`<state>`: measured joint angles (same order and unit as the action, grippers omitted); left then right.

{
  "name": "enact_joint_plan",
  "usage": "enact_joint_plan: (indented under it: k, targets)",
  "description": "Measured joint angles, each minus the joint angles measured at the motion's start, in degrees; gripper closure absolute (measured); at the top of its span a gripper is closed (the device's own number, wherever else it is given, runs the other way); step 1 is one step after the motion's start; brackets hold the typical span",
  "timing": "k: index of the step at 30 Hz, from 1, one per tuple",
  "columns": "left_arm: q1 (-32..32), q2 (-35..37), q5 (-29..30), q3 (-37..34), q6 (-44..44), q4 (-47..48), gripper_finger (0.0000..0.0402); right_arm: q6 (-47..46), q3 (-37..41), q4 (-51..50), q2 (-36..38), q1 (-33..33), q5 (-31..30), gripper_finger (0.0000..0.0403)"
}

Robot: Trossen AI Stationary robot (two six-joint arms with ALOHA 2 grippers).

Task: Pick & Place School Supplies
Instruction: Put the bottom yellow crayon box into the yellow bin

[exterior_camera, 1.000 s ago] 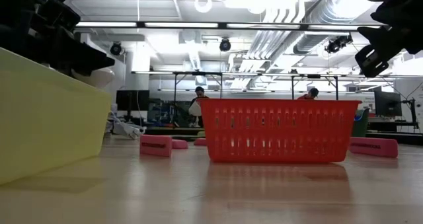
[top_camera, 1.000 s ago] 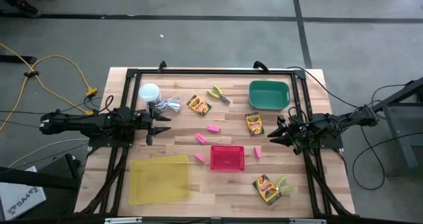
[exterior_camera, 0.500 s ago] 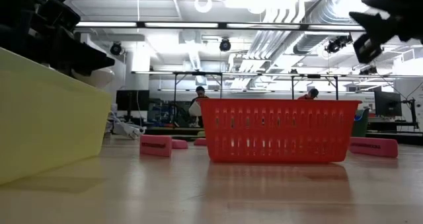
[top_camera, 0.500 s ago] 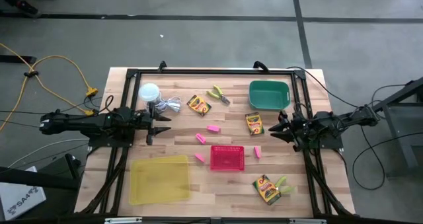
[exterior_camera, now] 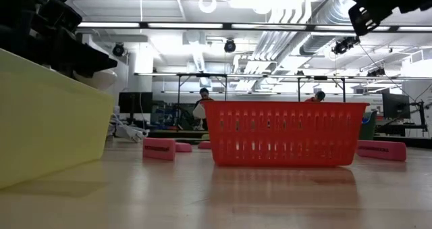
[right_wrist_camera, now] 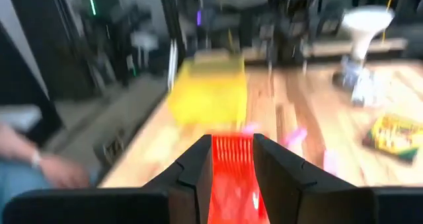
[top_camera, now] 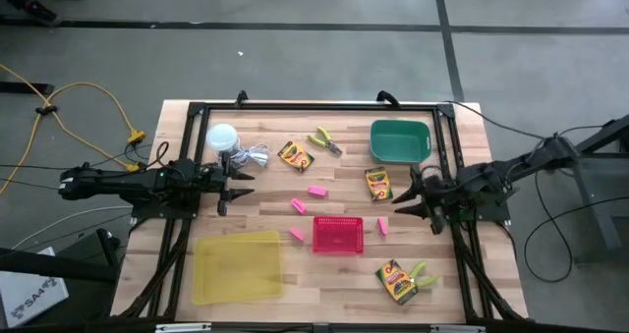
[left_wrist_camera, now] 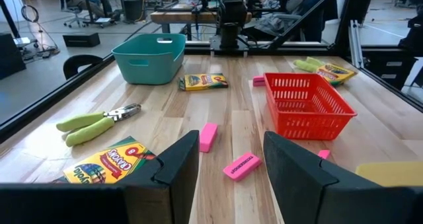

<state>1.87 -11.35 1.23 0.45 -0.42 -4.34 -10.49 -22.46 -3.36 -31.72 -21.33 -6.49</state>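
Three yellow-and-green crayon boxes [top_camera: 295, 155] [top_camera: 377, 184] [top_camera: 396, 281] lie flat on the wooden table. Two lime-handled pliers [top_camera: 325, 139] [top_camera: 423, 272] and several pink erasers [top_camera: 316, 190] [top_camera: 383, 225] lie among them. My left gripper [top_camera: 236, 181] waits open at the left side, its fingers [left_wrist_camera: 178, 164] wide apart above the wood. My right gripper [top_camera: 401, 203] hovers at the right side, raised well above the table [exterior_camera: 368, 9]. It is open, with nothing between its fingers [right_wrist_camera: 198, 168], and looks toward the red basket [right_wrist_camera: 231, 151].
A red basket [top_camera: 338, 235] stands at the middle near side, a yellow tray [top_camera: 237, 266] near left and a green tray [top_camera: 400, 140] far right. A white round object with a coiled cable [top_camera: 223, 137] sits far left. A black frame [top_camera: 314, 106] borders the table.
My right gripper has risen higher above the table, shifted slightly toward the table's middle and rolled a little about its own axis. Its fingers keep the same gap. Nothing on the table has moved.
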Motion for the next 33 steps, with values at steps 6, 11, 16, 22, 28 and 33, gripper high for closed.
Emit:
enact_joint_plan:
  k: [6, 11, 16, 22, 28, 33]
  targets:
    - [-0.02, 0.0, 0.0, 0.0, 0.0, 0.0, 0.0238, 1.48, -7.96, -10.82, -12.81, -6.12, -2.96, 0.0306]
    - [-0.02, 0.0, -0.02, 0.0, 0.01, 0.0, 0.0238, 7.82, -12.39, -11.33, -20.44, -12.79, -5.69, 0.0306]
    - [-0.02, 0.0, -0.03, 0.0, 0.0, 0.0, 0.0238, 10.88, -19.36, -15.45, -24.91, -21.54, -14.95, 0.0306]
    - [-0.01, 0.0, -0.04, 0.0, 0.0, 0.0, 0.0238, 4.42, -22.98, -23.86, -30.02, -31.11, -27.98, 0.0306]
    - [-0.01, 0.0, -0.07, 0.0, 0.0, 0.0, 0.0238, -5.43, -23.01, -26.82, -35.49, -37.3, -32.56, 0.0306]
    - [-0.01, 0.0, -0.24, 0.0, 0.0, 0.01, 0.0238, -7.8, -23.27, -27.26, -40.27, -40.9, -33.0, 0.0306]
